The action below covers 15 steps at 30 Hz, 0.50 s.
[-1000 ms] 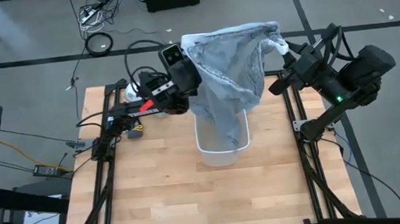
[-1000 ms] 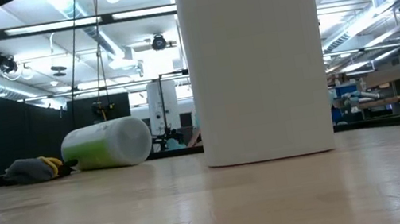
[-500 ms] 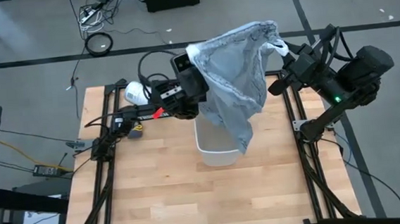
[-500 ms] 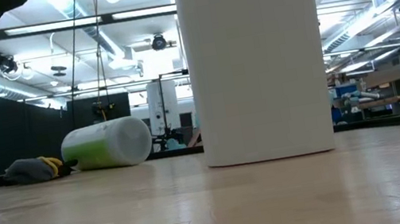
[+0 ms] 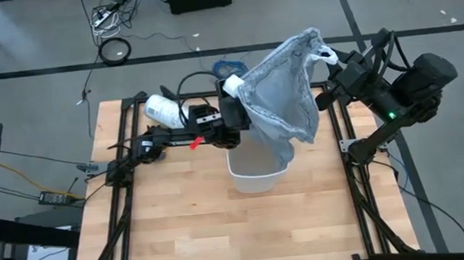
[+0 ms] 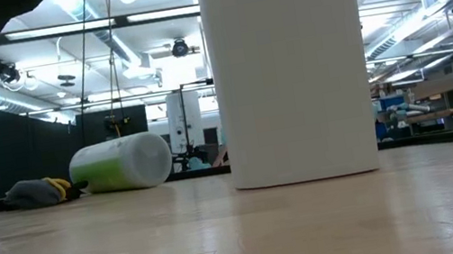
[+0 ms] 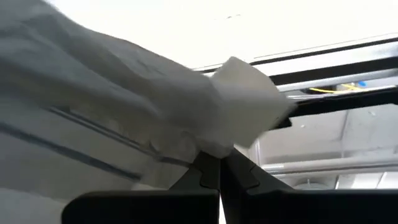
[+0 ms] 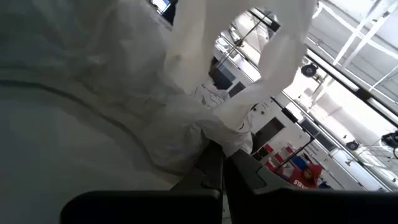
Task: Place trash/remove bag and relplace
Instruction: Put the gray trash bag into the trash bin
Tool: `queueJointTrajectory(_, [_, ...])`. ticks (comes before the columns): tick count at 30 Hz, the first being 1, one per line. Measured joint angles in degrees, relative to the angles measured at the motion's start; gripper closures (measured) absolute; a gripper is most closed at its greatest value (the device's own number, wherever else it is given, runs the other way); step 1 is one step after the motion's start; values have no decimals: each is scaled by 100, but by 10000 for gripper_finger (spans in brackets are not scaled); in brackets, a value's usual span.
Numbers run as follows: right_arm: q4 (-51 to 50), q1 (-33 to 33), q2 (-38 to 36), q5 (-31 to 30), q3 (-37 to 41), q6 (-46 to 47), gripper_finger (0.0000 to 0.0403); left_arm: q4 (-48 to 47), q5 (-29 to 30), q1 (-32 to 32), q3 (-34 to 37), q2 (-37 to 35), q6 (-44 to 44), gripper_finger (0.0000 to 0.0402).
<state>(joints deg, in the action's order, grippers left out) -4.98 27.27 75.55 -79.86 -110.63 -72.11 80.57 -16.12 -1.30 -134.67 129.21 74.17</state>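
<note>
A thin grey translucent bag (image 5: 279,102) hangs spread between my two grippers above the white bin (image 5: 255,171), which stands on the table and fills the middle of the low view (image 6: 288,67). My left gripper (image 5: 233,87) is shut on the bag's left upper corner. My right gripper (image 5: 329,58), at the far right, is shut on the right upper corner. The bag's lower end (image 5: 283,161) dangles at the bin's right rim. No trash is in view. My left gripper pinches a bunched corner of the bag's rim (image 7: 239,121) between its two shut fingers, which point steeply upward. The sheet runs away from that corner and is clear of the table. My right gripper pinches a gathered, several-layered bit of the bag's rim (image 8: 208,134) between its shut fingers. It comes in about level from the table's right side. A loose white loop of plastic (image 5: 322,54) stands out beyond the fingers, and the bag hangs below.
A white and green roll (image 5: 163,110) lies on its side at the table's far left, also seen in the low view (image 6: 121,164), beside a grey and yellow heap (image 6: 36,192). A blue crumpled thing (image 5: 227,66) lies just past the far edge. The near half of the table (image 5: 239,228) is bare wood.
My left gripper has sunk and come toward the near edge and slightly right, rolling as it went, still shut on its corner. The bag's mouth has narrowed and its lower end has swung from the bin's middle to its right rim. The roll now shows behind the left arm.
</note>
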Motion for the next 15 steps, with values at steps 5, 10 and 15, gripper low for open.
queueJointTrajectory(5, [-41, 90, 0, -32, 0, 23, 403, -230, -280, 23, 0, 54, 296, 401])
queueJointTrajectory(10, [-48, 237, 0, -96, 0, 58, 403, -667, -482, 52, 0, 45, 788, 401])
queueJointTrajectory(15, [-51, 355, 0, -104, 0, 65, 403, -860, -272, 17, 0, -101, 876, 401])
